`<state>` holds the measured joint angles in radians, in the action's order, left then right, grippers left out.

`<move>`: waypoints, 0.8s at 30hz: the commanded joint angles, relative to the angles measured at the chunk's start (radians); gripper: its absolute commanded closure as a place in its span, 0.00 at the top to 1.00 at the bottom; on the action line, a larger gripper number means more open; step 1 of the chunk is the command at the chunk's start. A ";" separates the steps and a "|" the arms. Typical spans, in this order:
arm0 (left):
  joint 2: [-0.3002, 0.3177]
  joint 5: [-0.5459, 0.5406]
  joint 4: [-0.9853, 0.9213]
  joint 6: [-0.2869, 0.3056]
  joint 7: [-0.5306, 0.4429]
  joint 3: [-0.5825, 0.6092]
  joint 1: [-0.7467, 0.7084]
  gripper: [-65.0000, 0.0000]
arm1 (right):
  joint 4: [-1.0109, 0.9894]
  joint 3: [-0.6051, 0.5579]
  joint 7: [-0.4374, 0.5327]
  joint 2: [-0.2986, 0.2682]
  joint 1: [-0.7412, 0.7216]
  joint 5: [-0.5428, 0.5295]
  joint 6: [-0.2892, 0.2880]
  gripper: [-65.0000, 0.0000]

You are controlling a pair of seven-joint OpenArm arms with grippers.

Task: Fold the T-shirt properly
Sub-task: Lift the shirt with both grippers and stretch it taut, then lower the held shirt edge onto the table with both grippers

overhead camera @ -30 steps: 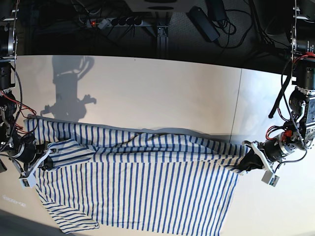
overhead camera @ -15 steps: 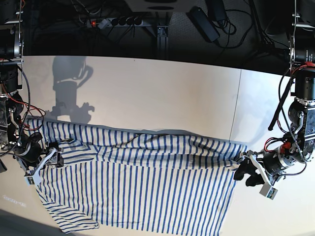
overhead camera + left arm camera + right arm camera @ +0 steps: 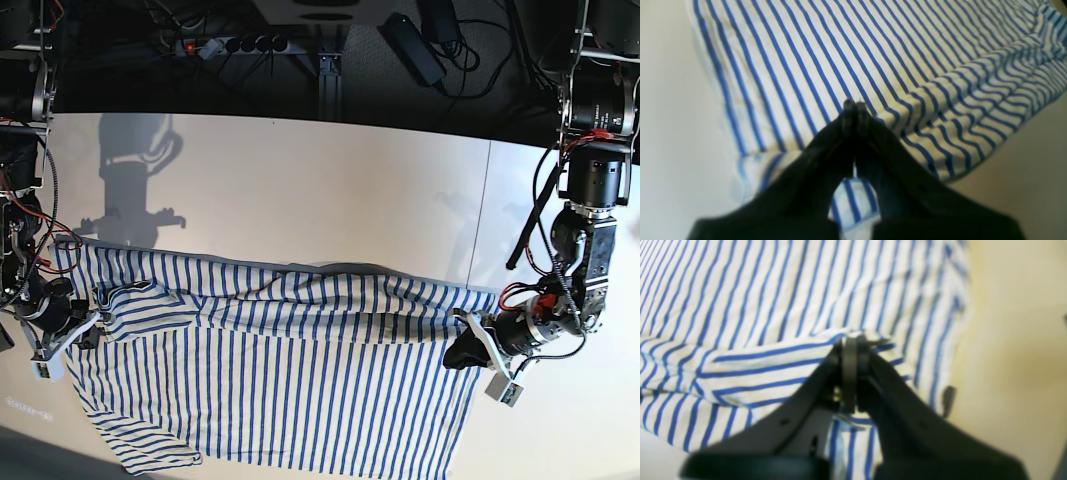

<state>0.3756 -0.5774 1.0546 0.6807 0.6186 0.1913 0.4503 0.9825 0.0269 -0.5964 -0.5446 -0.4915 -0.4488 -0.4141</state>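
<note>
soft cream cloth with thin blue stripes, T-shirt (image 3: 300,380) rumpled along one fold, both arms' jaws pressed together

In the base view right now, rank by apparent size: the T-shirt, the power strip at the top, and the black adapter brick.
1. T-shirt, by far the largest.
2. Power strip.
3. Adapter brick, close to the strip; foreshortening makes that order unsure.

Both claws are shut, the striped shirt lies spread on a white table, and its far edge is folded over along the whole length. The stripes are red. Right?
Not quite: the stripes on the shirt are blue, as both wrist views and the base view show. The rest stands: left claw and right claw shut, shirt on the table.
</note>
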 commanded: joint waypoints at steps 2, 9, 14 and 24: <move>-0.006 0.007 -0.039 -0.065 -0.004 -0.006 0.029 0.00 | -0.045 0.008 0.021 -0.001 -0.026 0.000 -0.043 0.00; -0.048 0.140 -0.185 -0.146 -0.014 -0.006 0.029 0.00 | -0.243 0.008 0.040 0.040 -0.026 0.000 -0.042 0.00; -0.068 0.198 -0.216 -0.146 -0.045 -0.006 0.029 0.00 | -0.288 0.008 0.055 0.051 -0.015 -0.003 -0.043 0.00; -0.038 0.064 -0.156 -0.032 0.147 -0.006 -0.049 0.00 | -0.154 0.011 0.001 0.034 0.188 -0.034 -0.043 0.00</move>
<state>0.3355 -0.5552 0.9012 0.6266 0.6838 0.1791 0.4068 0.8379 0.0406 -0.5053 -0.4992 -0.3134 -0.5224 -0.4103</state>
